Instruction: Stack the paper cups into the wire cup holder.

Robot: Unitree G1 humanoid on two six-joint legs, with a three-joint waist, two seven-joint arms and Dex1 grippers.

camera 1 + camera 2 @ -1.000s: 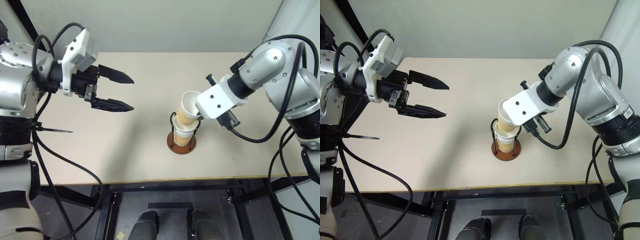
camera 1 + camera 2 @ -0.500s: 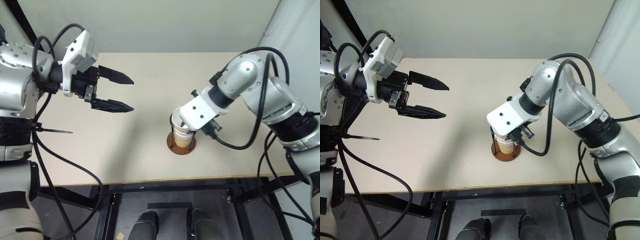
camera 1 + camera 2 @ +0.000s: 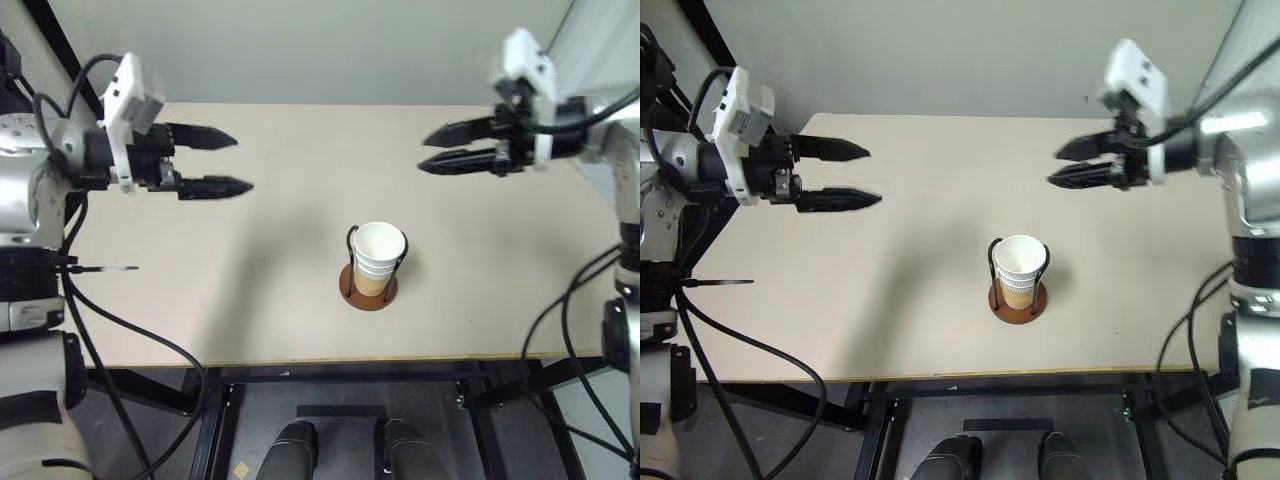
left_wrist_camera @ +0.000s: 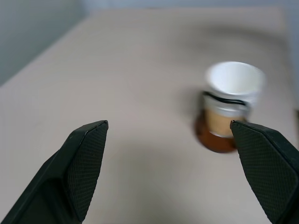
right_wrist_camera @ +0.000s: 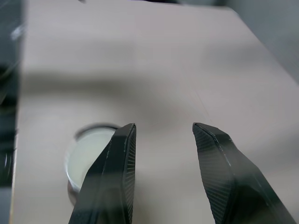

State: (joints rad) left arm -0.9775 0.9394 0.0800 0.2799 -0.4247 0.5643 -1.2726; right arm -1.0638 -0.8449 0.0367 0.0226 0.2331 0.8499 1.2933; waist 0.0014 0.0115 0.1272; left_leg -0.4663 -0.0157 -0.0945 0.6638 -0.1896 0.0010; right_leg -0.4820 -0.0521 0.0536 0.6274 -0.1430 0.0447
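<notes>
While the left gripper point(image 3: 228, 162) hangs over the table's point(image 3: 250, 290) left part with its two black fingers spread wide and nothing between them, it plays no part in the work at hand. Well to its right, near the middle of the table toward the front edge, stands the wire cup holder point(image 3: 368, 288), its reddish-brown disc flat on the surface and its black wire loops rising on either side of the paper cups point(image 3: 378, 255). The cups sit nested one inside another, upright between the loops, the top one's white mouth open to the camera; at least two rims can be told apart, and how many lie below I cannot tell. Further right and toward the back of the table, the right gripper point(image 3: 433, 152) hovers apart from the stack, fingers parted by a modest gap and pinching nothing. No loose cup lies on the table, so the stacking looks finished. I judge that the next move calls only for checking that the stack sits straight and clearing both arms away.
</notes>
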